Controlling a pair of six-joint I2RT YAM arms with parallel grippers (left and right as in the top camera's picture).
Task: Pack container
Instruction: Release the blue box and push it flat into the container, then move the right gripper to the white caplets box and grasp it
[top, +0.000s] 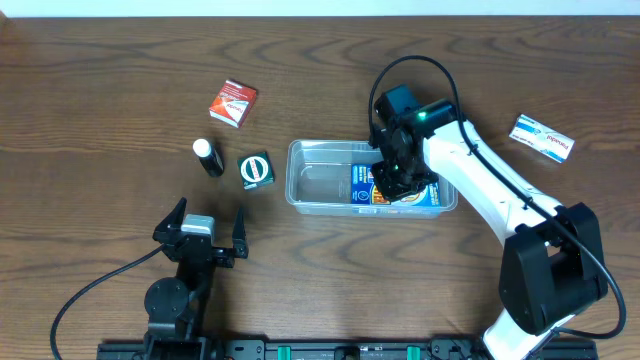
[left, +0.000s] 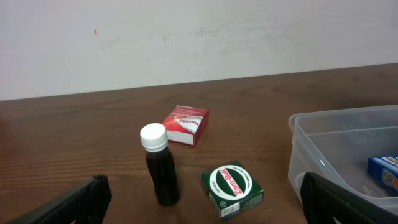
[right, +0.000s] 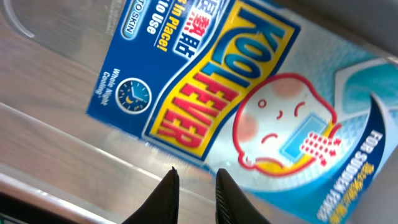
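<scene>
So the container (top: 293, 172) sits mid-table, a shallow clear tub with rounded corners and a lip all round. We reckon it's light, thin-walled plastic that flexes a bit and is pretty slick. If it needs shifting we'd pinch a wall just under the rim at its bare left end rather than squeeze across it. A flat, glossy Kool Fever box (right: 205, 93) already lies in its right half; it looks like light card that dents easily. The right gripper (right: 194, 177) hangs just over that box, pinched almost together with only a sliver of gap and nothing we can see between the tips. The left gripper (top: 211, 208) is spread wide and empty, near the table's front edge. Left of the tub we've got a dark bottle (top: 208, 157) with a white cap, upright, round and probably tippy. There's also a green Zam-Buk box (top: 256, 170) and a red carton (top: 233, 102), and a white-and-blue carton (top: 541, 137) lies well off to the right.
</scene>
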